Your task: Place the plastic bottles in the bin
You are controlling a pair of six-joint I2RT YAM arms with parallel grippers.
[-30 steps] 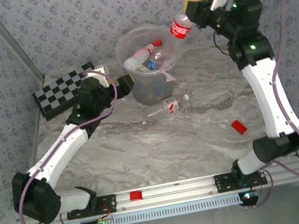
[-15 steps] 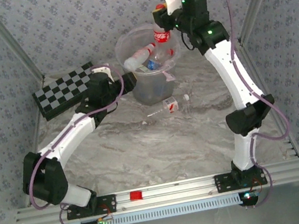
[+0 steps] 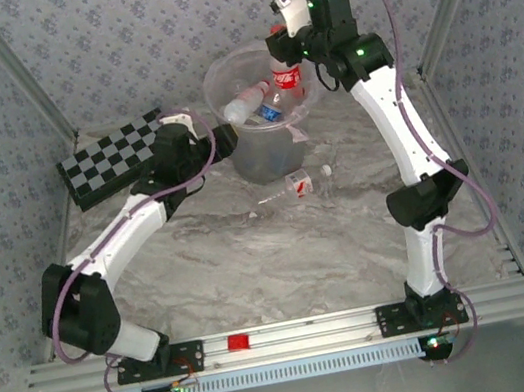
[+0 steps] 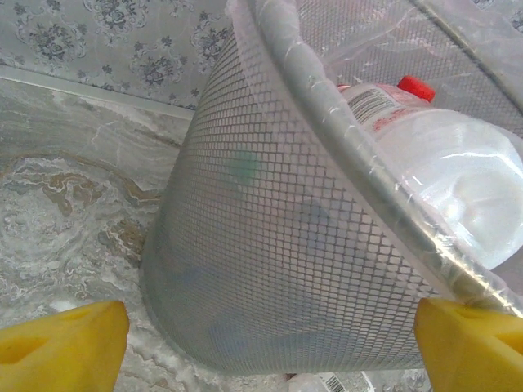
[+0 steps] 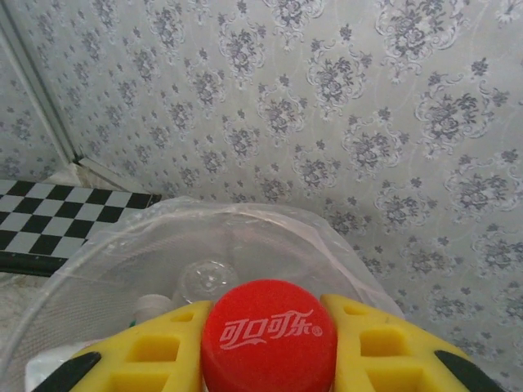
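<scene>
The bin [image 3: 262, 140] stands at the back middle of the table, its mesh wall [image 4: 286, 245] close in front of my left wrist camera. My right gripper [image 3: 284, 50] hangs over the bin's right rim, shut on a red-capped bottle [image 3: 286, 78] by its neck; the red cap [image 5: 268, 335] sits between the yellow fingers [image 5: 155, 355]. Several bottles lie inside the bin, one with a red cap [image 4: 445, 180] resting against the rim. Another bottle [image 3: 291, 187] lies on the table in front of the bin. My left gripper [image 3: 222, 142] stands open beside the bin's left wall.
A black-and-white chessboard [image 3: 113, 156] lies at the back left. A small white cap [image 3: 327, 170] sits left of the lying bottle. A red block [image 3: 237, 341] rests on the front rail. Patterned walls close in the back and sides.
My right arm swung left from the back right, carrying the bottle over the bin's rim and turning it upright. My left gripper stayed by the bin.
</scene>
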